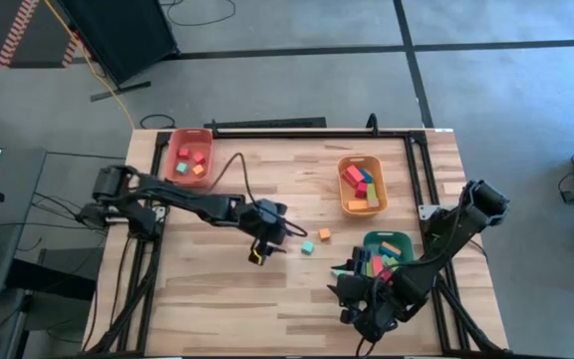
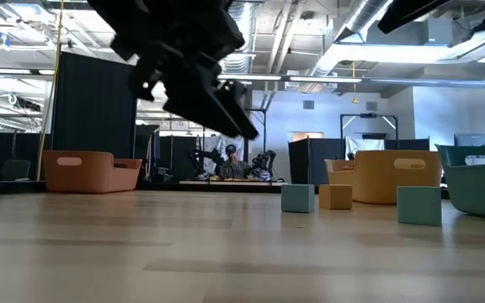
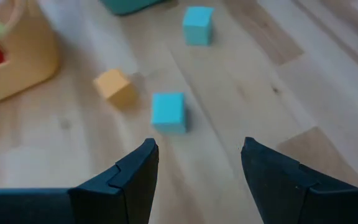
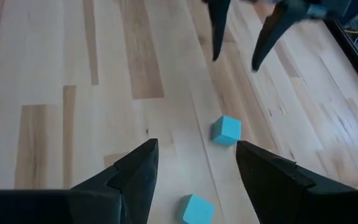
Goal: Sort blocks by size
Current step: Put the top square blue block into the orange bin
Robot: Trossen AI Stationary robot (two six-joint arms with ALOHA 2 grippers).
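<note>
Three loose blocks lie flat on the wooden table: a teal cube [image 1: 308,246] [image 3: 168,112], an orange cube [image 1: 324,234] [image 3: 114,86] and a second teal cube [image 3: 197,26] [image 4: 194,210] close to the green tray. My left gripper [image 1: 285,235] [image 3: 194,168] hovers open, slanting down, just left of the first teal cube and clear of it. My right gripper [image 1: 345,289] [image 4: 194,174] is open at the near right, above the table, with the second teal cube just ahead of its fingers. More blocks lie in the three trays.
A red-orange tray [image 1: 189,157] stands at the far left, an orange tray [image 1: 361,184] at the far right and a green tray [image 1: 387,249] at the near right, each holding blocks. Bare tabletop lies at the near left. A black frame [image 1: 267,128] borders the table.
</note>
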